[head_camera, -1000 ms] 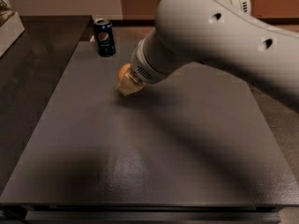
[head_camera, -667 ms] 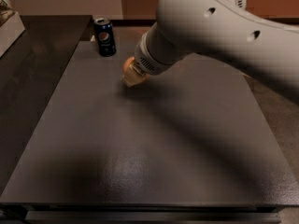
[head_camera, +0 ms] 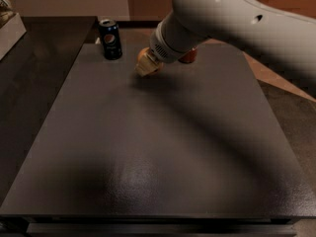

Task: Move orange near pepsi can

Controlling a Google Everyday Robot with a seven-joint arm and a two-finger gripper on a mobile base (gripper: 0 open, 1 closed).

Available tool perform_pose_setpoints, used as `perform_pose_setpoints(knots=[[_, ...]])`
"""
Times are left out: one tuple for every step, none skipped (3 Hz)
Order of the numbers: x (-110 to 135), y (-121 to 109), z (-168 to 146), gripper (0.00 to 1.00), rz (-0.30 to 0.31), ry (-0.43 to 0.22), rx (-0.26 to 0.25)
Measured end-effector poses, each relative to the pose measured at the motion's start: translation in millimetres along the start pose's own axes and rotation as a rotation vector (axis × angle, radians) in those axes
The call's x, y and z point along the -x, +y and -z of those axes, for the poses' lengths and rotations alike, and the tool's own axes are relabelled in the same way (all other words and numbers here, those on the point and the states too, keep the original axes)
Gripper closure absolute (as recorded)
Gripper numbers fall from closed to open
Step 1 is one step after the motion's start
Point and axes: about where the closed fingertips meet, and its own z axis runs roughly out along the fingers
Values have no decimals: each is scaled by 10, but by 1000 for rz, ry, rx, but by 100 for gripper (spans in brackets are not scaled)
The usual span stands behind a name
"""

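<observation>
A red can (head_camera: 189, 57) sits by the far edge of the tabletop (head_camera: 148, 157), half hidden behind the arm (head_camera: 232, 19), and the gripper (head_camera: 147, 65), shut on the orange, hangs low between it and the Pepsi can (head_camera: 110, 38), likely for placing.

The arm (head_camera: 232, 28) is showing a smooth, bulbous off-white shell with two small dark round holes, and it is narrowing to a finely ridged pale collar. The gripper (head_camera: 147, 64), tan and blocky, is sitting beyond that collar, near the bench's (head_camera: 148, 147) 12 o'clock edge.
</observation>
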Motion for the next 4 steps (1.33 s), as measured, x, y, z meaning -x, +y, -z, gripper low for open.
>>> perform_pose_setpoints(knots=[[80,-173,-175,100,-2,10,2],[192,-299,-366,100,3,19,1],[308,-405,-556,100,9,23,3],[387,-491,-748,100,6,18,9]])
